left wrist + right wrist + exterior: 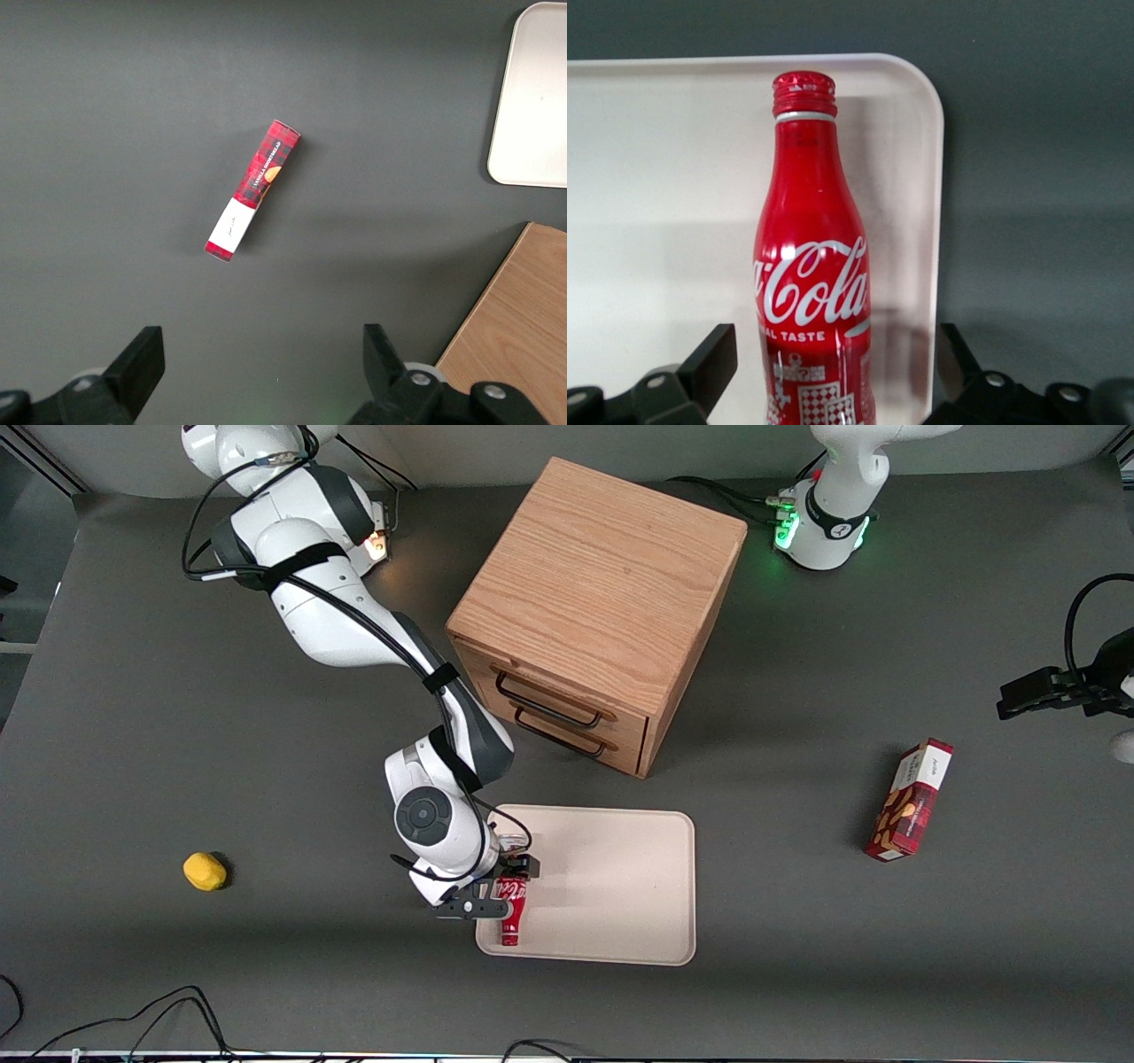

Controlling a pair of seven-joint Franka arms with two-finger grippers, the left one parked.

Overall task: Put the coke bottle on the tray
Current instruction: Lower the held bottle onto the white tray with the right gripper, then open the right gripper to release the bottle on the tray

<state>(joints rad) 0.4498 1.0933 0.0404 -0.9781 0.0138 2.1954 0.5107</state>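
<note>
The coke bottle (512,914) is red with white script and a red cap. It lies on the cream tray (611,886), close to the tray's edge toward the working arm's end, cap pointing toward the front camera. In the right wrist view the coke bottle (811,266) fills the middle, with the tray (664,177) under it and the tray's rounded corner beside the cap. My gripper (503,887) straddles the bottle's lower body. The gripper (833,376) is open, and bare tray shows between each black finger (713,359) and the bottle.
A wooden two-drawer cabinet (602,611) stands just farther from the front camera than the tray. A red snack box (911,801) lies toward the parked arm's end; a small yellow object (205,871) lies toward the working arm's end. Cables (133,1019) run along the table's front edge.
</note>
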